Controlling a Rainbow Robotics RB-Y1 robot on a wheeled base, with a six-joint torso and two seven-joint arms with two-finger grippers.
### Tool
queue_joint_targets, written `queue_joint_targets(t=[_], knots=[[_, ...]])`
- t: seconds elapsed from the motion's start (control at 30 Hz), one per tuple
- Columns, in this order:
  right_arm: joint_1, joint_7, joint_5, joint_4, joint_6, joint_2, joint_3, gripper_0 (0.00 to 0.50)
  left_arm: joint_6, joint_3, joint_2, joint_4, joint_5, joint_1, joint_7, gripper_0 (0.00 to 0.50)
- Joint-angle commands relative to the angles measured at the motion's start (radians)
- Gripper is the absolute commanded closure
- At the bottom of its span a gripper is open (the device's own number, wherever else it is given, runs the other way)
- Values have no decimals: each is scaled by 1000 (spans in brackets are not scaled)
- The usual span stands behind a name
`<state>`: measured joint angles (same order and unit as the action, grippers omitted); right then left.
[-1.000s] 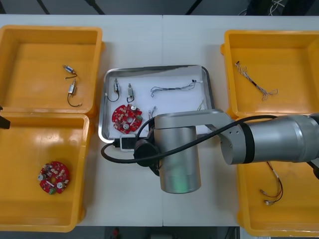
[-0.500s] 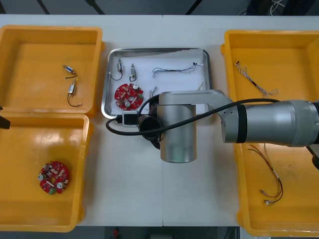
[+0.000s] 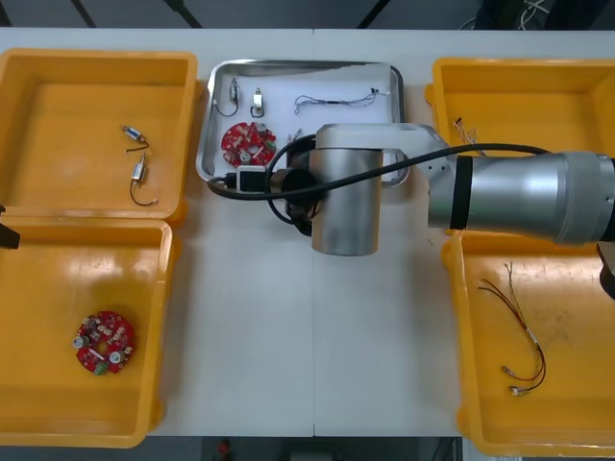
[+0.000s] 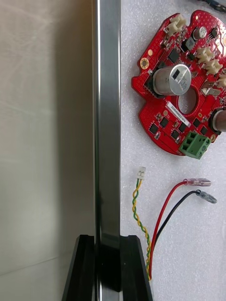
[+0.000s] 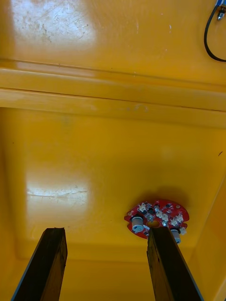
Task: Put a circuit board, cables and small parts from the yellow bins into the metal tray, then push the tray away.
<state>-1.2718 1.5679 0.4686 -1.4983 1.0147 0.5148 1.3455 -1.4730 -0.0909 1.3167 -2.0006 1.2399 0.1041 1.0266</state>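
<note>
The metal tray (image 3: 300, 65) lies near the table's far edge, between the yellow bins. On its white inside are a round red circuit board (image 3: 247, 144), two small metal parts (image 3: 235, 93) and a thin cable (image 3: 336, 99). My right arm (image 3: 346, 202) reaches over the tray's near edge. In the right wrist view my right gripper (image 4: 109, 268) is shut on the tray's rim (image 4: 107, 117), with the board (image 4: 181, 94) and a red and black cable (image 4: 174, 207) beside it. My left gripper (image 5: 108, 268) hangs open above a second board (image 5: 157, 217) in the near left bin.
The far left bin (image 3: 96, 58) holds two small metal parts (image 3: 139, 168). A red board (image 3: 104, 342) lies in the near left bin. A cable (image 3: 490, 163) lies in the far right bin, and red and black cables (image 3: 519, 336) in the near right bin.
The tray has slid toward the table's far edge, and my right arm has moved with it. The left arm has stayed put.
</note>
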Motion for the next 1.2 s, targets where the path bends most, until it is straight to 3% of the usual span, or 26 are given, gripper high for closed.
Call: queue_joint_targets(t=[0.03, 0.57, 0.83, 0.87, 0.93, 0.97, 1.0, 1.03, 1.07, 1.2], knots=[[-89, 43, 15, 49, -56, 17, 10, 500, 10, -23, 52, -18, -10, -17, 44, 0], [-107, 95, 5, 228, -258, -10, 10, 500, 10, -23, 52, -18, -10, -17, 44, 0], [-107, 101, 7, 248, -269, -16, 10, 500, 10, -23, 52, -18, -10, -17, 44, 0], [-107, 103, 5, 248, -269, -16, 10, 468, 10, -23, 52, -18, -10, -17, 44, 0], [-107, 104, 7, 245, -265, -16, 10, 263, 10, -23, 52, -18, -10, -17, 44, 0], [-107, 106, 7, 243, -263, -16, 10, 204, 10, -23, 52, -18, -10, -17, 44, 0], [-107, 106, 7, 242, -258, -16, 10, 100, 10, -23, 52, -18, -10, -17, 44, 0], [-107, 106, 7, 242, -257, -15, 10, 29, 10, -23, 52, -18, -10, -17, 44, 0], [-107, 106, 7, 240, -254, -15, 10, 4, 10, -23, 52, -18, -10, -17, 44, 0], [-107, 107, 8, 233, -216, -15, 10, 0, 10, -23, 52, -18, -10, -17, 44, 0]])
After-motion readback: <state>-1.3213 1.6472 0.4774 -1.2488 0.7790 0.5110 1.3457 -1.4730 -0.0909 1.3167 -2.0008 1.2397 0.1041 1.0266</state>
